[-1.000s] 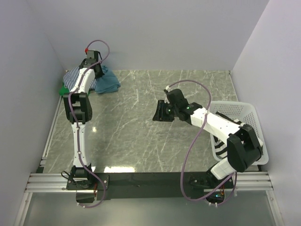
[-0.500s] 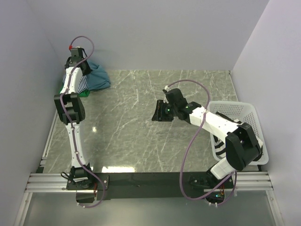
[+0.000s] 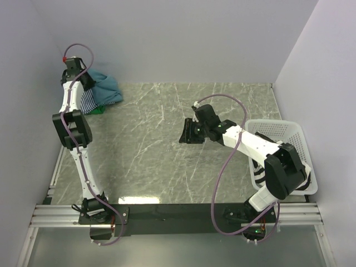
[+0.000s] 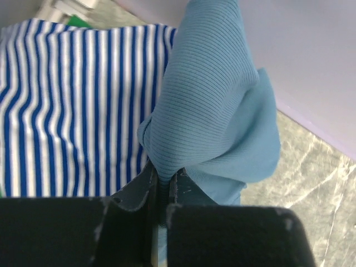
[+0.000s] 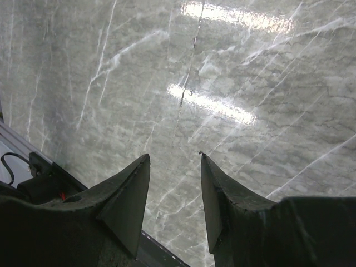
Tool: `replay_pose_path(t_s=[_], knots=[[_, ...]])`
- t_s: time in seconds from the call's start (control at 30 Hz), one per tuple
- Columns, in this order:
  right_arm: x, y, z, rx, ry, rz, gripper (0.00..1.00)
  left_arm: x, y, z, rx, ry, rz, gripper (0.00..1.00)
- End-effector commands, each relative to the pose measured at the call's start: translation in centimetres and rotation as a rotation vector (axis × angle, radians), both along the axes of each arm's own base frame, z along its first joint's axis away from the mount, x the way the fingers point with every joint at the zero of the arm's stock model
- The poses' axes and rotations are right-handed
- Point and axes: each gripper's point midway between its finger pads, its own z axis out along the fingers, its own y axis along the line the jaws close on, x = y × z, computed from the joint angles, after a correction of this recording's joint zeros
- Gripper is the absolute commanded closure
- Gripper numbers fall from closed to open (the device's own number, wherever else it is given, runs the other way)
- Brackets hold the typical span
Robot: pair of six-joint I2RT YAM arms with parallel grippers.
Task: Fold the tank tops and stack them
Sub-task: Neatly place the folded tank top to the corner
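Teal-blue tank top [image 4: 217, 111] hauled back-left over striped top [image 4: 72, 105], clamped in left gripper [image 4: 161, 186]; right gripper [image 5: 175, 158] gaping idle; folding seemingly unfinished.

The marbled table [image 3: 167, 144] carries a heap in its far left corner — green tank top [image 3: 98, 110] lowest, striped tank top [image 3: 89, 101] over it, teal-blue tank top [image 3: 107, 89] uppermost — and a white basket [image 3: 289, 130] at its right edge.
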Motion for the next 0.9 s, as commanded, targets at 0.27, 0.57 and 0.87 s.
replay_pose_path(t_s=[0.27,0.57,0.87], knots=[[1.0,1.0,1.1,0.024,-0.028,0.018,0.51,-0.8,4.3,5.2,-0.03,-0.143,0.148,0.99],[1.1,1.0,0.7,0.022,-0.021,0.016,0.51,-2.8,7.6,4.1,-0.041,-0.138,0.309,0.99],[1.0,1.1,0.4,0.016,-0.013,0.02,0.51,-4.5,9.9,3.5,-0.035,-0.155,0.44,0.99]])
